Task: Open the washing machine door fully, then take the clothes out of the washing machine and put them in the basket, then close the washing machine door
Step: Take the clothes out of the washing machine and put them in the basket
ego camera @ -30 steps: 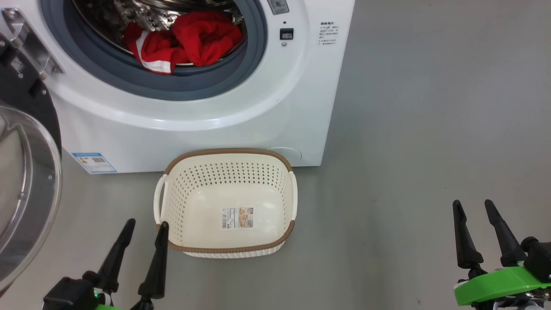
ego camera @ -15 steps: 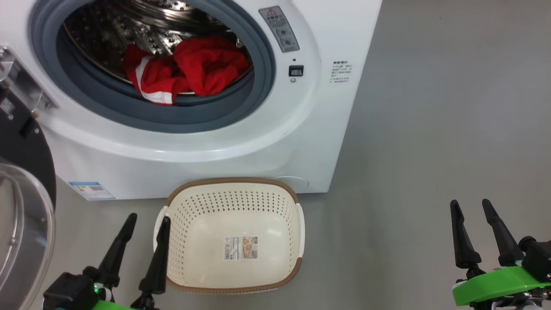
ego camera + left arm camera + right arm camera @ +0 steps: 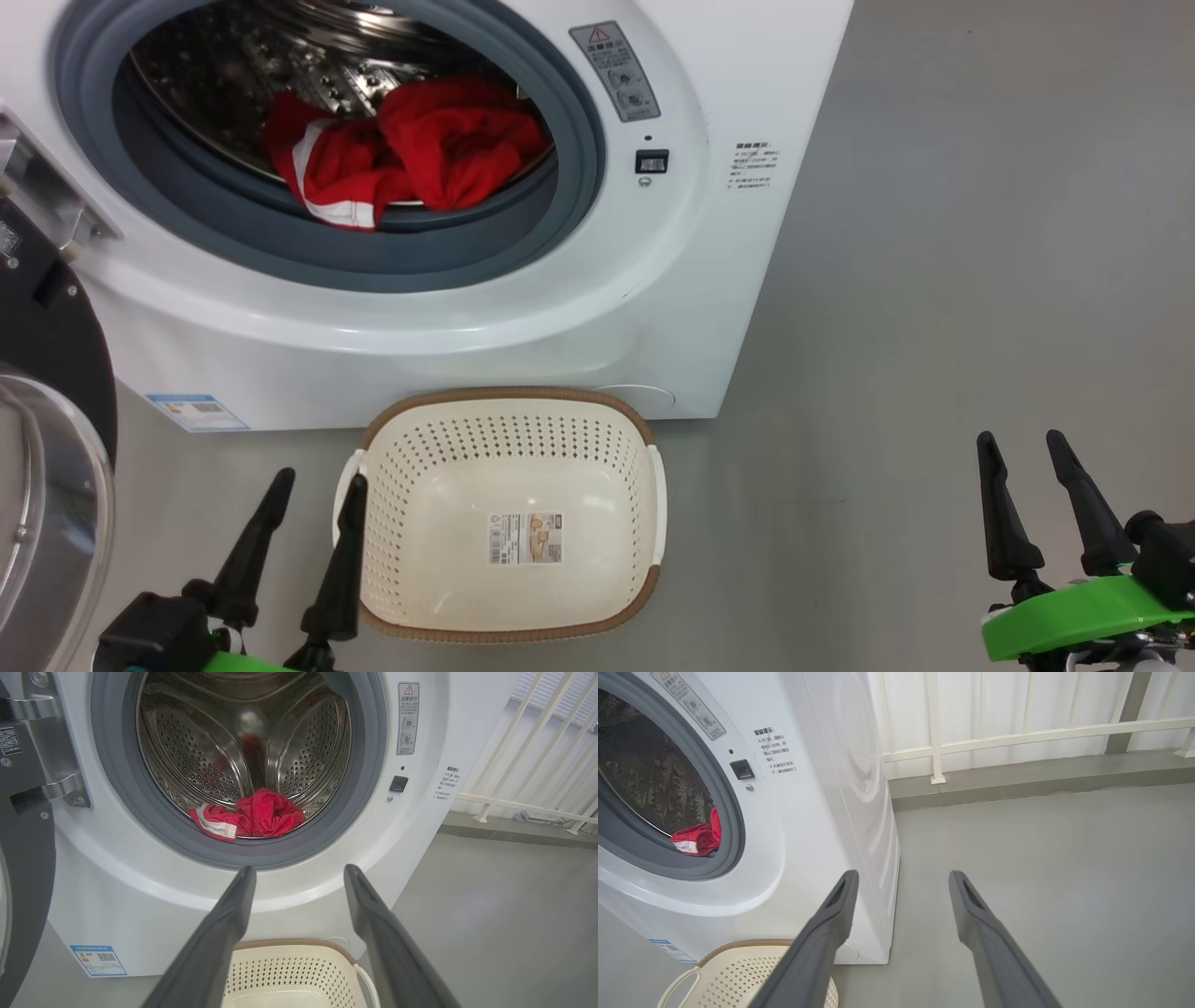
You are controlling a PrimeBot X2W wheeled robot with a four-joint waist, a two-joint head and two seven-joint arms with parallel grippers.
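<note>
Mia: Where are the clothes?
Ben: The clothes (image 3: 411,149) are in the washer (image 3: 709,308), at the front of the drum (image 3: 299,756). A bit with a white stripe flops onto the grey ring (image 3: 392,266). From the basket they are at 12 o'clock.
Mia: And the basket?
Ben: The basket (image 3: 509,396) sits on the floor (image 3: 934,327), just beside the washer front. No clothes are in it yet.
Mia: Is the door open?
Ben: Yes. The door (image 3: 56,364) stands out at 9 o'clock. It looks wide open to me.
Mia: What about the tools?
Ben: The left tool (image 3: 320,479) hangs at 7 o'clock, right by the basket's left side. Its fingers (image 3: 224,924) are spread and hold nothing. The right tool (image 3: 1019,439) is at 4 o'clock over bare floor, well apart from the basket. It is spread and bare too.
Mia: How will the clothes feel?
Ben: Soft, light and floppy, I think. They will droop and could catch on the ring. I would pinch them at the big bump in the middle, where the cloth is bunched thick.
</note>
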